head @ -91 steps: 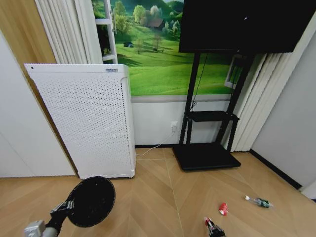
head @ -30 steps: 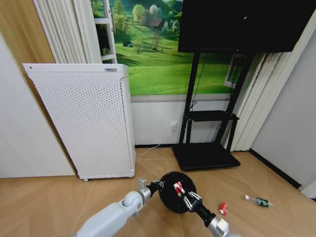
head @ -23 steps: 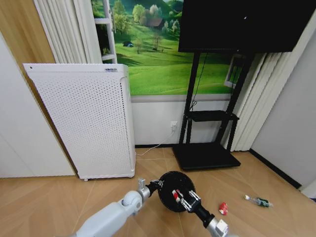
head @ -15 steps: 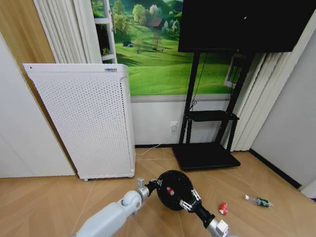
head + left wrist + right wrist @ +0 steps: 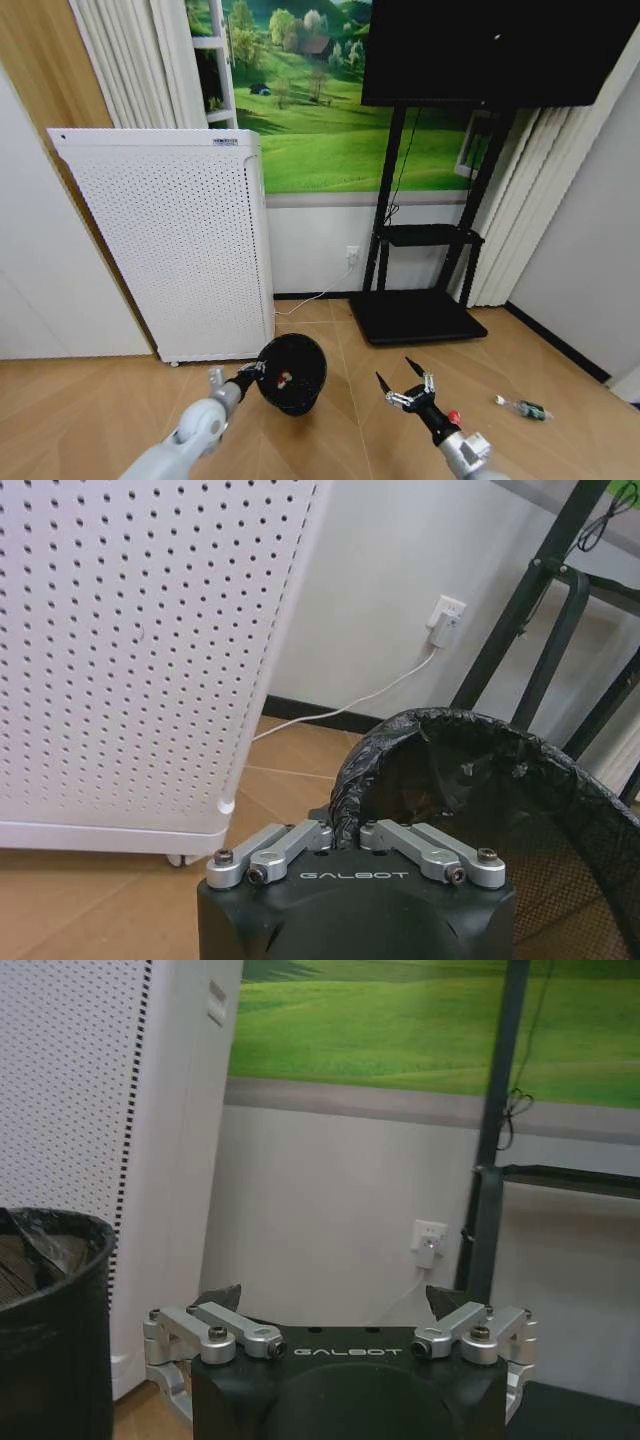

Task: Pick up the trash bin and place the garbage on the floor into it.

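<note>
A: Checking hidden stuff first. What was cut off?

B: Both arms ran off the bottom edge of the head view. The left gripper [image 5: 250, 374] sat lower centre-left, its fingers pinched shut on the left rim of the trash bin [image 5: 292, 373]; in the left wrist view the left gripper [image 5: 345, 832] clamped the bag-lined rim, and the bin [image 5: 500, 780] was cut by the frame's right and bottom edges. Inside it a small red-and-white piece [image 5: 284, 378] showed, too small to name for sure.

A: Other garbage?

B: The red container [image 5: 454, 416] lay lower right, partly behind the right gripper's wrist. The clear bottle [image 5: 523, 408] with the green label lay further right on the floor [image 5: 560, 400], near the dark strip.

A: Changes from earlier?

B: Half a second before, the bin hung at frame centre with the right gripper right at its rim. Now the bin had shifted left, toward the white appliance [image 5: 175, 240], and tilted with its mouth facing the camera. The right gripper [image 5: 402, 379] had pulled away to the lower right, fingers spread wide, holding nothing. The can it carried a second ago was gone from it.

A: Bin versus grippers?

B: Held by the left one; apart from the right one, to its left. The right wrist view showed the bin's wall [image 5: 50, 1330] at the left edge, beside the wide-open right gripper [image 5: 335, 1303].
</note>
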Available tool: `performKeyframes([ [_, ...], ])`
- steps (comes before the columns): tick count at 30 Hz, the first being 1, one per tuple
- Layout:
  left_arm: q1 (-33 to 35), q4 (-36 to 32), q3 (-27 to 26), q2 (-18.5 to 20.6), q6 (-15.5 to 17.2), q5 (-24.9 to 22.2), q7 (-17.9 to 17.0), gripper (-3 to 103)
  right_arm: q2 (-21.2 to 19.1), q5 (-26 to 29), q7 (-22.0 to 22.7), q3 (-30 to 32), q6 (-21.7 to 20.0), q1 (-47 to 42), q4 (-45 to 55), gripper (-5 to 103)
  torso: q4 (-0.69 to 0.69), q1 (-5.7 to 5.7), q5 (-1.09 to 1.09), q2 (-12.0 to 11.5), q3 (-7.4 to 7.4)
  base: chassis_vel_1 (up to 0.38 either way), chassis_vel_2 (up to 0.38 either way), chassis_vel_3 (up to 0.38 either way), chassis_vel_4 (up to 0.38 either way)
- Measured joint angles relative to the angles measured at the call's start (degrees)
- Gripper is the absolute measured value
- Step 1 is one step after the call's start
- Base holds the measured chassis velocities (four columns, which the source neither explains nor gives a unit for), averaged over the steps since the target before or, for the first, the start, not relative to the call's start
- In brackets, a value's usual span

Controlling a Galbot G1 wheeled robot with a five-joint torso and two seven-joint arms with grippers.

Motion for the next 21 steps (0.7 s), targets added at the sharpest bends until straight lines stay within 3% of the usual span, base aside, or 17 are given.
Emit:
performKeyframes([
  [5, 7.7, -3.6, -7.2, -0.4, 0.8, 2.0, -1.8, 6, 1.4, -0.9, 0.0, -0.6, -0.1, -0.2, -0.1, 100, 0.03, 0.00, 0.02, 0.0, 0.00, -0.040, -0.042, -0.008, 0.003],
  [7, 12.1, -4.9, -11.2, -1.6, 1.3, 2.2, -3.0, 6, 1.8, -1.2, 0.0, -1.3, -0.2, 0.1, -0.6, 100, 0.13, 0.00, 0.01, 0.0, 0.00, -0.068, -0.044, 0.073, 0.041],
  [12, 19.0, -7.0, -18.0, -3.9, 1.3, 3.6, -3.8, 6, 1.9, -1.8, 0.0, -1.9, 0.2, 0.4, -2.6, 100, 0.09, 0.00, 0.02, 0.0, 0.01, -0.110, -0.109, 0.132, 0.130],
  [21, 22.6, -8.9, -23.8, -5.6, 0.9, 2.9, -3.5, 6, 1.6, -2.8, 0.3, -2.1, 1.1, 1.4, -5.4, 100, 0.07, 0.02, 0.04, 0.0, 0.01, -0.231, -0.227, 0.209, 0.228],
])
